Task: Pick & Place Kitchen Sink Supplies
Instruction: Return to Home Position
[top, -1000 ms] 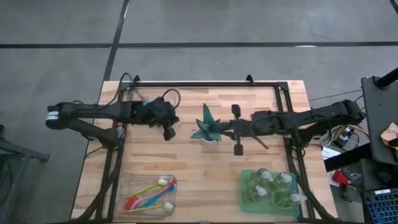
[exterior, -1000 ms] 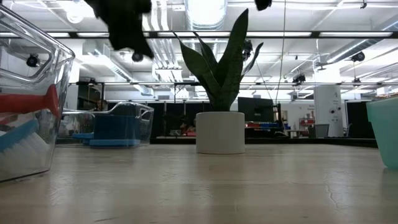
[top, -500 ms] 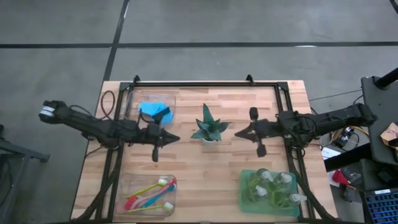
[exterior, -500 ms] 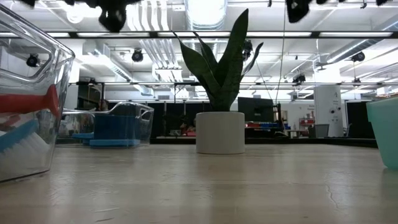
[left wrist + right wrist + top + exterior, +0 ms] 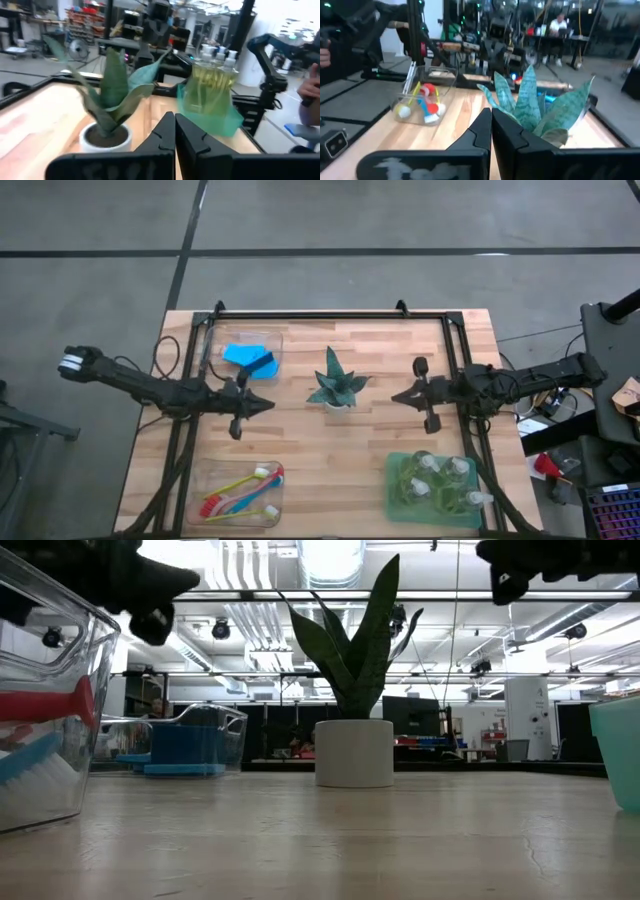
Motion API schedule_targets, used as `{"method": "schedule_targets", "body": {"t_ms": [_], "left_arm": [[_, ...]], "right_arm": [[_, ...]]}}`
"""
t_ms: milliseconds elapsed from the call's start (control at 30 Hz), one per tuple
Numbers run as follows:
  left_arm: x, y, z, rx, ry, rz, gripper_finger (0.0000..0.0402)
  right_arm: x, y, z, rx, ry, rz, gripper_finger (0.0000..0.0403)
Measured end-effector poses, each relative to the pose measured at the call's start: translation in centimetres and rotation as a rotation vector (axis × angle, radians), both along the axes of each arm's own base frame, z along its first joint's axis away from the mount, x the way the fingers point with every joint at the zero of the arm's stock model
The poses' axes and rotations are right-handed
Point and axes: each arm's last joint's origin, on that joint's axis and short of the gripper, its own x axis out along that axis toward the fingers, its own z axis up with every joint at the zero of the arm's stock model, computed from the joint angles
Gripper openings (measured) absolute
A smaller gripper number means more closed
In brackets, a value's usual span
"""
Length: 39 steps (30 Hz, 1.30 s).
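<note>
Between my two arms stands the spiky green plant in a white pot [image 5: 335, 387], the only thing in the line between the claws. The left gripper [image 5: 265, 406] hangs above bare wood just left of it, fingers clenched together on nothing. The right gripper [image 5: 396, 396] faces it from the plant's other side, likewise pinched tight and empty. Both are well apart from the supplies.

In the high view, the flat blue sponges [image 5: 250, 356] lie in the clear bin [image 5: 272, 340] at the table's upper left. The slim long-handled brushes [image 5: 240, 485], blue, red-pink and yellow-green, lie in the second clear bin [image 5: 195, 500] at the lower left. The small clear pump bottles of yellow-green liquid [image 5: 440, 475] stand huddled in the green tray [image 5: 393, 480] at the lower right.

The light wooden table [image 5: 330, 460] sits in a black frame on grey concrete floor crossed by dark lines. Beyond it I see a workshop hall with bright ceiling lights, and a person in a white top [image 5: 559, 24] sits at a far desk.

In the low view the brush bin is cut off at the left edge, only a corner of the tray shows at the right, and both claws are dark shapes along the top. I cannot count the bottles with certainty.
</note>
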Motion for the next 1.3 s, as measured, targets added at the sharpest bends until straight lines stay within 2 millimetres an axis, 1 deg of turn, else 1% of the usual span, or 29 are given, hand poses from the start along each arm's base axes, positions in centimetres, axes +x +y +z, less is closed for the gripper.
{"method": "schedule_targets", "body": {"t_ms": [100,167,233,300,367,433,467,700,833,900,1033,1133,1300], "left_arm": [[-1.3,0.5,-1.3,-0.002,-0.010,0.079,0.0002],[-2.0,0.9,-1.9,-0.045,-0.035,0.148,0.0002],[-2.8,1.2,-2.6,-0.068,-0.072,0.187,0.0002],[-3.3,1.3,-2.8,-0.053,-0.117,0.185,0.0003],[-3.7,1.2,-2.9,0.000,-0.124,0.152,0.0002],[-3.8,1.2,-3.3,0.068,-0.081,0.115,0.0002],[-3.9,1.1,-3.2,0.081,-0.087,0.095,0.0002],[-4.5,1.1,-3.6,0.097,-0.054,0.042,0.0003],[-4.4,1.1,-4.0,0.107,-0.006,0.041,0.0002],[-4.4,1.1,-4.1,0.110,0.004,0.040,0.0001],[-4.4,1.1,-4.3,0.114,0.025,0.041,0.0001],[-4.3,1.1,-4.5,0.117,0.036,0.045,0.0001],[-4.3,1.1,-4.5,0.118,0.041,0.044,0.0000]], "right_arm": [[-0.9,-0.1,-0.6,-0.027,-0.083,0.003,0.0008],[-1.6,-0.2,-1.3,-0.032,-0.115,0.004,0.0008],[-2.1,-0.3,-1.5,-0.034,-0.143,0.003,0.0008],[-2.7,-0.4,-2.0,-0.029,-0.150,0.000,0.0008],[-3.3,-0.5,-2.4,-0.021,-0.159,0.000,0.0008],[-3.9,-0.6,-2.9,-0.018,-0.158,0.000,0.0008],[-4.2,-0.7,-3.2,-0.010,-0.160,0.000,0.0008],[-6.5,-1.0,-4.6,0.013,-0.154,0.005,0.0008],[-6.5,-0.8,-4.6,0.013,-0.095,0.078,0.0008],[-6.4,-0.8,-4.3,0.014,-0.092,0.085,0.0008],[-6.3,-0.8,-4.8,0.029,-0.028,0.075,0.0008],[-6.2,-0.8,-5.1,0.075,-0.024,0.070,0.0009],[-6.0,-0.7,-6.1,0.208,0.036,0.061,0.0009]]}}
